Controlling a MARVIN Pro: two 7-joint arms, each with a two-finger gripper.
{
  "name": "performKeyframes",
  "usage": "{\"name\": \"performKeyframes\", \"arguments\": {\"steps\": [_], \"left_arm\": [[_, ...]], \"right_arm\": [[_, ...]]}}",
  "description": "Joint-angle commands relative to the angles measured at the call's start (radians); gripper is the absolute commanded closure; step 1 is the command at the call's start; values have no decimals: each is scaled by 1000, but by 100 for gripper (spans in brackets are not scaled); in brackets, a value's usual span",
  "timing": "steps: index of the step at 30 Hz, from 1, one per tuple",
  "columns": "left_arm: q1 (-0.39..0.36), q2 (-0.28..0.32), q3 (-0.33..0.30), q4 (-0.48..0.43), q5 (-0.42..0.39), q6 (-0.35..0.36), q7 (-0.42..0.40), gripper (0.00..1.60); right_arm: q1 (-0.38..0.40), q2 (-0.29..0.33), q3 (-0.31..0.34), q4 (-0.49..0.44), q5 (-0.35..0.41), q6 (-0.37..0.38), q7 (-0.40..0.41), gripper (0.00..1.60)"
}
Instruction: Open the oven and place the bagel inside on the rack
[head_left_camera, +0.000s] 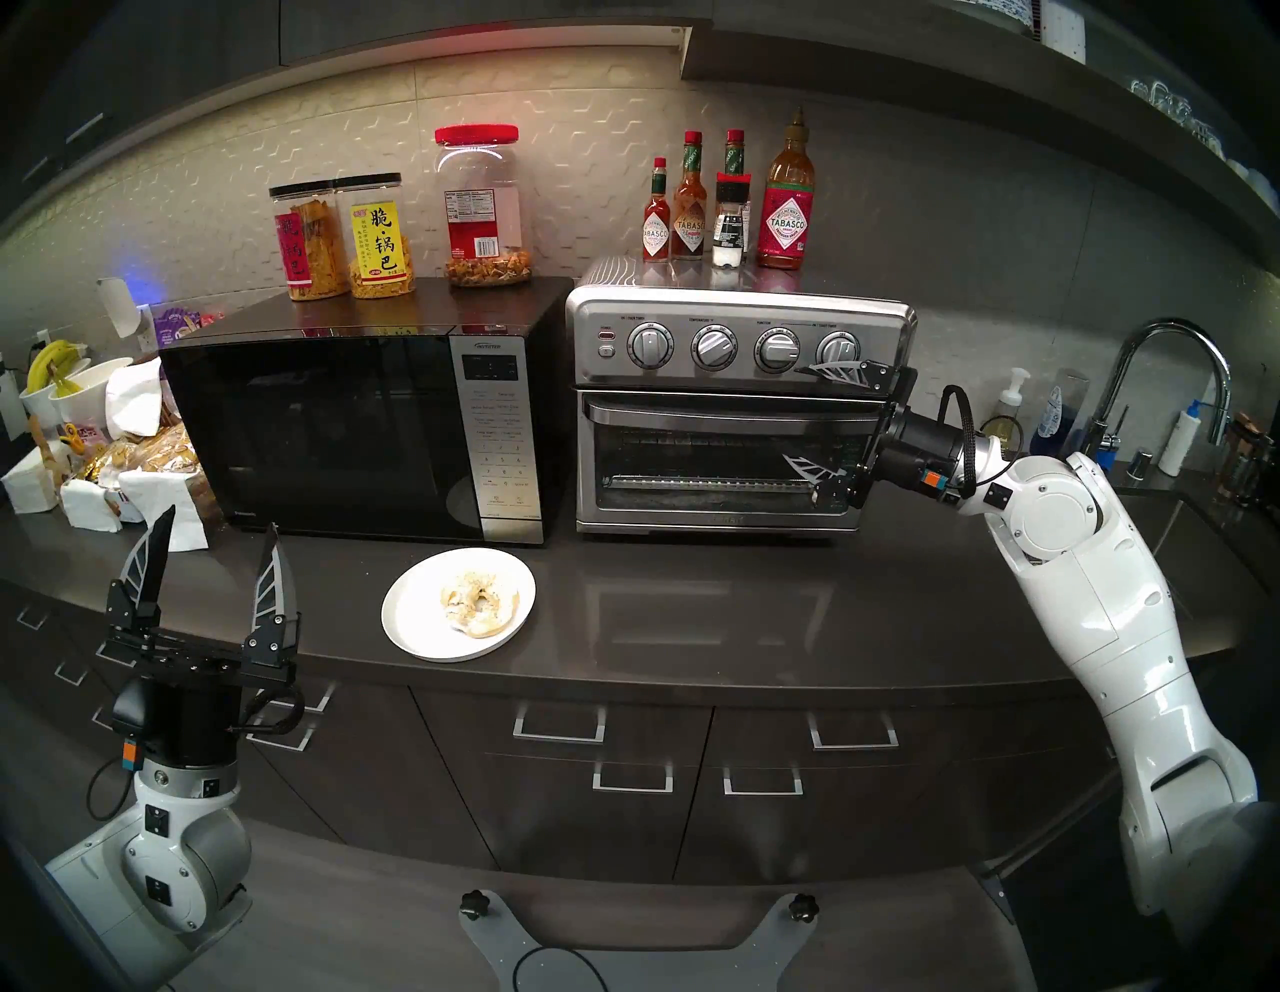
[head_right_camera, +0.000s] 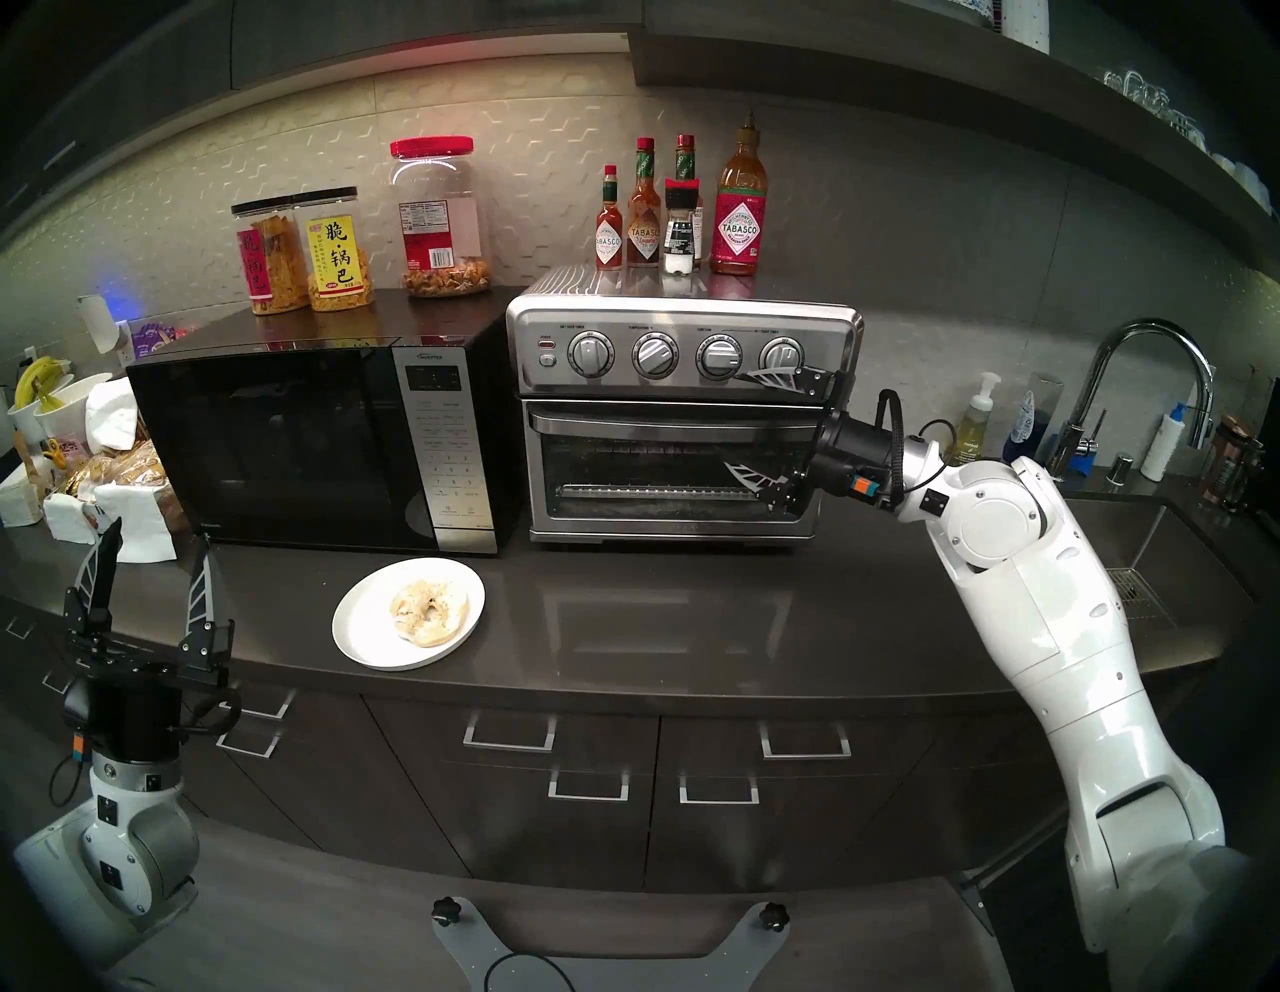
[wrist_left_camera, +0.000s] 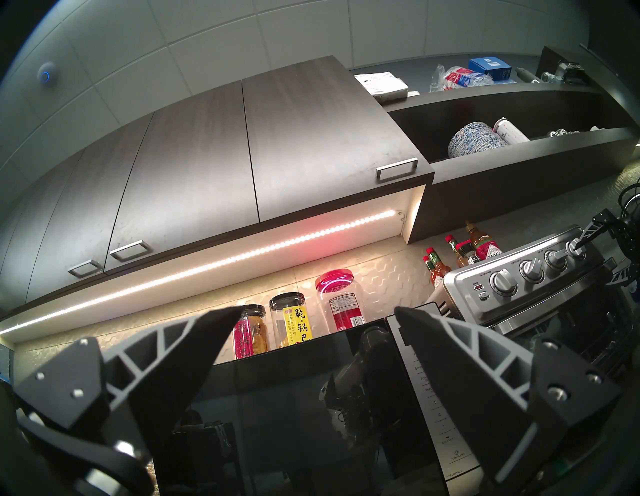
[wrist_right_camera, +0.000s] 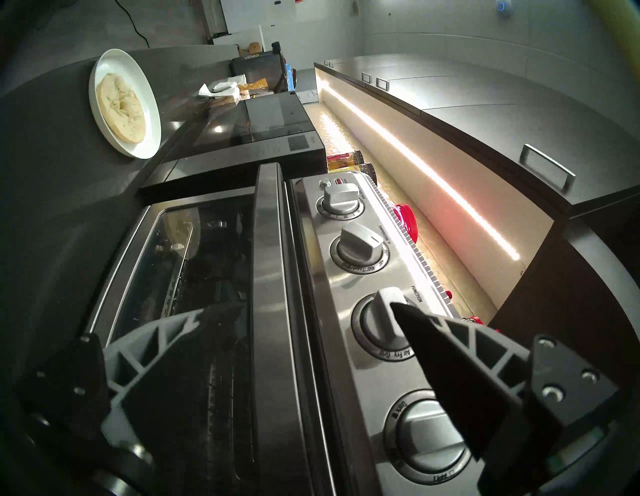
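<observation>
The stainless-steel oven (head_left_camera: 692, 305) stands with its glass door closed; the rack (head_left_camera: 692, 438) shows dimly through the glass. My right gripper (head_left_camera: 793, 414) is open, turned on its side at the right end of the door's bar handle (head_left_camera: 679, 413). In the right wrist view the jaws of this gripper (wrist_right_camera: 317, 304) straddle the handle (wrist_right_camera: 268, 277) without touching it, one finger over the glass, the other over the knobs. The bagel (head_left_camera: 480, 601) lies on a white plate (head_left_camera: 409, 623) on the counter. My left gripper (head_left_camera: 220, 519) points up, open and empty, left of the plate.
A black microwave (head_left_camera: 332, 429) stands left of the oven, with snack jars (head_left_camera: 377, 235) on top. Sauce bottles (head_left_camera: 786, 201) stand on the oven's top. Bags, napkins and bowls crowd the far left (head_left_camera: 104, 443). A sink faucet (head_left_camera: 1170, 374) is at the right.
</observation>
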Motion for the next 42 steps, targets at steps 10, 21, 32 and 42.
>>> {"name": "performKeyframes", "arguments": {"steps": [10, 21, 32, 42], "left_arm": [[-1, 0, -6, -8, 1, -1, 1, 0], [0, 0, -7, -9, 1, 0, 1, 0], [-1, 0, -7, -9, 1, -1, 1, 0], [-1, 0, -7, -9, 1, -1, 1, 0]], "right_arm": [[-105, 70, 19, -129, -1, -26, 12, 0], [-207, 24, 60, -173, -158, 2, -75, 0], [-190, 8, 97, -180, -150, 16, -111, 0], [-111, -39, 50, -131, -191, 64, -86, 0]]}}
